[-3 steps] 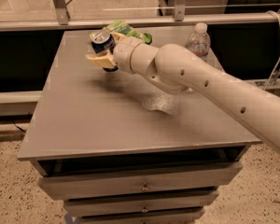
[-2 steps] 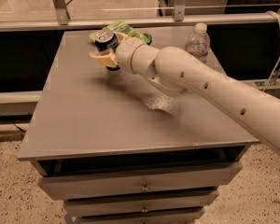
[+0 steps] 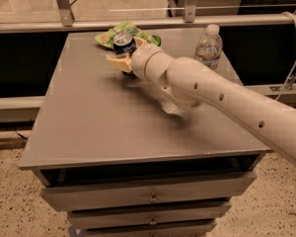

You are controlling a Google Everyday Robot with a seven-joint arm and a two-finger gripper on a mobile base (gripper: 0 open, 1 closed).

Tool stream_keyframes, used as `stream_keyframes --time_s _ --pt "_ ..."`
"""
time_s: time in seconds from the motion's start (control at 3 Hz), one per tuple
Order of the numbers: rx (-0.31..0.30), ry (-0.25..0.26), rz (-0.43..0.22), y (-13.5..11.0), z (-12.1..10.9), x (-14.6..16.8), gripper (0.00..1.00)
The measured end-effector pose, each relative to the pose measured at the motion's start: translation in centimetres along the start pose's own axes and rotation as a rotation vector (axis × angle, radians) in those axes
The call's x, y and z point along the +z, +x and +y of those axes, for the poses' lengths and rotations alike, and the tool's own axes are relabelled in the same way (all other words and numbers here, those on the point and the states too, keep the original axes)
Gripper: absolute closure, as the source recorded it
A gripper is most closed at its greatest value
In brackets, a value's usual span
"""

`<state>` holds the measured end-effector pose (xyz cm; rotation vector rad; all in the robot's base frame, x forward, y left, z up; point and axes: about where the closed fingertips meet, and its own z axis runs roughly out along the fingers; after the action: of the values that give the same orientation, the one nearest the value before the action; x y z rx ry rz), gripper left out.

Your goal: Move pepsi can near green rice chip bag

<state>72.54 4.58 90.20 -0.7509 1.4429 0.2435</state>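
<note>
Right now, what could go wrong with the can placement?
The end effector, at the far side of the table, grips the pepsi can slightly tilted; released so, it might tip. The can is close against the green rice chip bag; more travel could shove or crush it.

Lab: end effector @ drawer-table rear

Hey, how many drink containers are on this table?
2. The pepsi can is in the gripper at the far side, beside the green rice chip bag; the water bottle stands far right.
</note>
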Motion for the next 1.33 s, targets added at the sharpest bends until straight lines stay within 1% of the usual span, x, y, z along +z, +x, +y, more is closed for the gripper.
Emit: stream_keyframes --time_s 0.67,1.0,1.33 --pt "0.044 0.081 -0.011 0.9 -2.0 0.7 1.0" --pt "0.067 0.121 0.0 1.3 -3.1 0.9 0.84" --pt "0.08 0.151 0.01 1.5 -3.9 1.1 0.59"
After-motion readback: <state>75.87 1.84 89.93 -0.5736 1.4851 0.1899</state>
